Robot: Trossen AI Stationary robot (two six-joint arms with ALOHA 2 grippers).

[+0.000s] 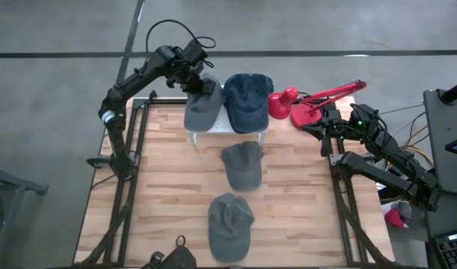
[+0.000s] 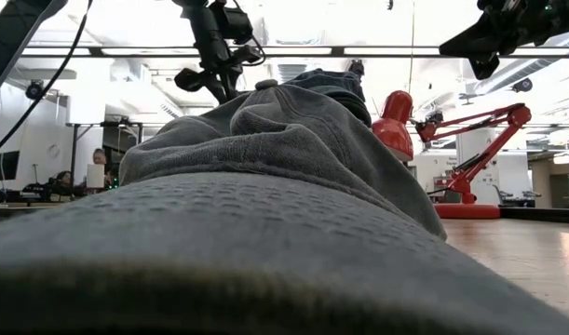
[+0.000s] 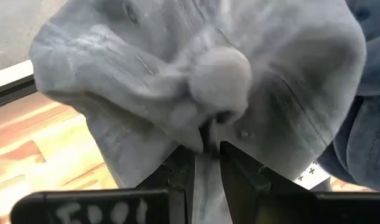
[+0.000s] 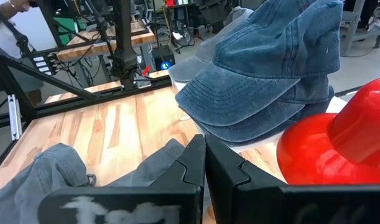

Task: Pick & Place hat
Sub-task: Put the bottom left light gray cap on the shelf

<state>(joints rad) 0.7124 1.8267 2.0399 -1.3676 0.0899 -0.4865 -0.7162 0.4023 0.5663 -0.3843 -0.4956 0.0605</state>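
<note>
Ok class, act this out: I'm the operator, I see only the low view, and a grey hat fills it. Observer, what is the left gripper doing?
Observer: The left gripper is pinching the pale grey hat on the white rack.
Operator: And the right gripper?
Observer: The right gripper is shut and empty beside the red lamp.
Operator: Any hats on the table?
Observer: Two: the middle hat and the front hat.

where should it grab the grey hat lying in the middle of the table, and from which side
The middle grey hat lies flat, alone on the wood, its soft crown folded. Probably best to come straight down from above and pinch a raised fold of the crown; a brim lying flat on the wood gives the fingers little to get under.
</note>
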